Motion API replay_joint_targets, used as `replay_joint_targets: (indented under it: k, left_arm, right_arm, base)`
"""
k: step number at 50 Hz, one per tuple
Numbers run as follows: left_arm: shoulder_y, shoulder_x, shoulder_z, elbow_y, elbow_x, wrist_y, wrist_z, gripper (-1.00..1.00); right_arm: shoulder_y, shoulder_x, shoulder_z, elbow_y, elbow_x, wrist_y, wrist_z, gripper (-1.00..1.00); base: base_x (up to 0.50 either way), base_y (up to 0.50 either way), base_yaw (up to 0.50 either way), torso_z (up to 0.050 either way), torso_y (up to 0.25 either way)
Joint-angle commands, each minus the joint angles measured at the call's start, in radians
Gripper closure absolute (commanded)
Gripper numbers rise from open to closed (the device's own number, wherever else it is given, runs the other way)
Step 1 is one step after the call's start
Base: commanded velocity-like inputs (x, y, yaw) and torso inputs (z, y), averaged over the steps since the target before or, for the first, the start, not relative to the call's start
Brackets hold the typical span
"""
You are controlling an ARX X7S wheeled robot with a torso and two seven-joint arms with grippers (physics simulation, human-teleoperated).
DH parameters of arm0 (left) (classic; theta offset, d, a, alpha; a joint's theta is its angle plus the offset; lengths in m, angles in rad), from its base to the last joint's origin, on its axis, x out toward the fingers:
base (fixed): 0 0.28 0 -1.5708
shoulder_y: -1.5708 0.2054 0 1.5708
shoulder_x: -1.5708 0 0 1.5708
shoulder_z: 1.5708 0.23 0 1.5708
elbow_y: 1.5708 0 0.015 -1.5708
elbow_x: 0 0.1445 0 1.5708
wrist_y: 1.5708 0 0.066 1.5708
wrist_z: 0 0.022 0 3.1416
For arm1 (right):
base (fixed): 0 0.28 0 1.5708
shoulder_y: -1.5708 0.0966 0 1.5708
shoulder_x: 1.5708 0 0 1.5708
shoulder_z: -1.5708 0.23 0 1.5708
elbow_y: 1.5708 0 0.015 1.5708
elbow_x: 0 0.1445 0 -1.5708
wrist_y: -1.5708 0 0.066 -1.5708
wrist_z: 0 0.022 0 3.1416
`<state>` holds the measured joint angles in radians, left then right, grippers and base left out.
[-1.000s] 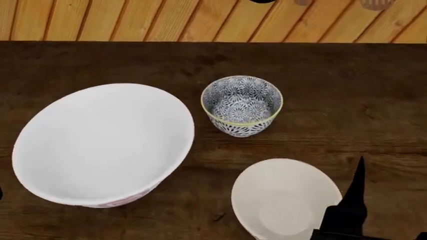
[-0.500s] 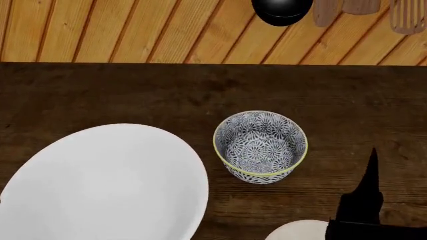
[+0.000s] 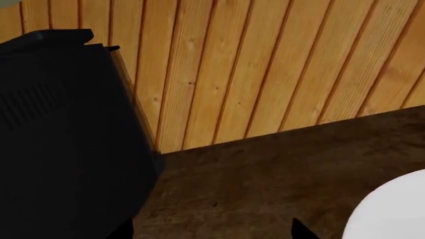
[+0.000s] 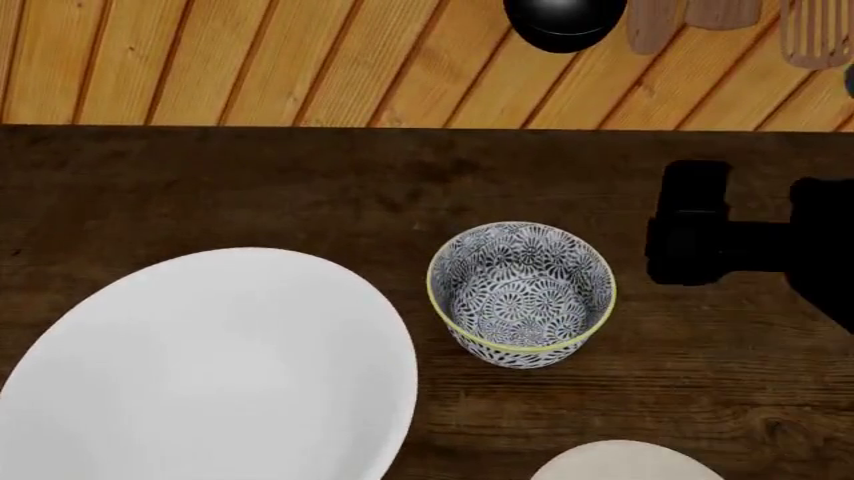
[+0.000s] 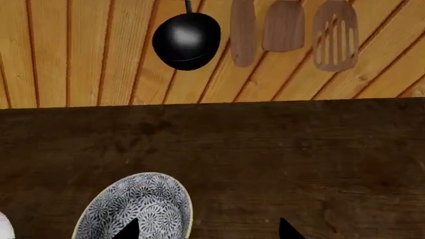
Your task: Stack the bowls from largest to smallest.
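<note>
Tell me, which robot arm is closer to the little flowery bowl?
The right arm. Its gripper hangs just beside the small floral bowl, above the table. The left gripper doesn't show in the head view; its wrist camera sees only the big white bowl's edge, farther away.

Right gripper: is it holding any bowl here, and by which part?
Nothing is held. The right gripper hovers beside the small floral bowl, apart from it; in the right wrist view the jaws stand open with nothing between them.
</note>
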<state>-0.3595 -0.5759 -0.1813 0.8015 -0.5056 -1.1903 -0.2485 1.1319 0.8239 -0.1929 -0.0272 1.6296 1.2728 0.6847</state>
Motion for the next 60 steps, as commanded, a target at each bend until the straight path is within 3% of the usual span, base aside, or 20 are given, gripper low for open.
replay_joint_targets:
  k: [1,9,15,21,36,45,56,57,60]
  left_arm:
    - [0.011,-0.007,-0.006,-0.015,-0.003,0.014,0.007,-1.00]
    - [0.016,0.007,-0.008,-0.031,-0.023,0.027,0.027,-1.00]
    - [0.000,0.032,-0.032,-0.039,-0.055,0.011,0.033,-1.00]
    - [-0.005,0.031,-0.031,-0.031,-0.063,0.004,0.032,-1.00]
    - [0.021,0.019,-0.061,-0.021,-0.083,0.008,0.047,-1.00]
    - [0.038,0.006,-0.097,-0.017,-0.094,0.010,0.056,-1.00]
    - [0.015,0.014,-0.055,-0.024,-0.083,0.009,0.033,-1.00]
    - [0.017,0.013,-0.056,-0.026,-0.082,0.011,0.033,-1.00]
    - [0.017,0.012,-0.041,-0.032,-0.071,0.018,0.027,-1.00]
  right_arm:
    - [0.281,-0.182,-0.243,0.505,-0.159,-0.008,-0.228,-1.00]
    - [0.349,-0.324,-0.377,0.815,-0.343,-0.134,-0.463,-1.00]
    - [0.334,-0.385,-0.387,0.958,-0.370,-0.198,-0.516,-1.00]
    - [0.386,-0.448,-0.484,1.121,-0.480,-0.250,-0.630,-1.00]
    - [0.247,-0.403,-0.479,0.965,-0.429,-0.163,-0.562,-1.00]
    - [0.232,-0.429,-0.525,0.988,-0.458,-0.157,-0.624,-1.00]
    - [0.228,-0.436,-0.521,0.992,-0.461,-0.192,-0.648,-1.00]
    - [0.224,-0.430,-0.508,0.978,-0.453,-0.196,-0.629,1.00]
    - [0.226,-0.417,-0.514,0.946,-0.460,-0.203,-0.624,1.00]
  base:
    - [0.00,0.00,0.00,0.000,0.000]
    - [0.00,0.00,0.00,0.000,0.000]
    - [0.00,0.00,0.00,0.000,0.000]
    - [0.00,0.00,0.00,0.000,0.000]
    - [0.00,0.00,0.00,0.000,0.000]
    - [0.00,0.00,0.00,0.000,0.000]
    - [0.00,0.00,0.00,0.000,0.000]
    - [0.00,0.00,0.00,0.000,0.000]
    - [0.00,0.00,0.00,0.000,0.000]
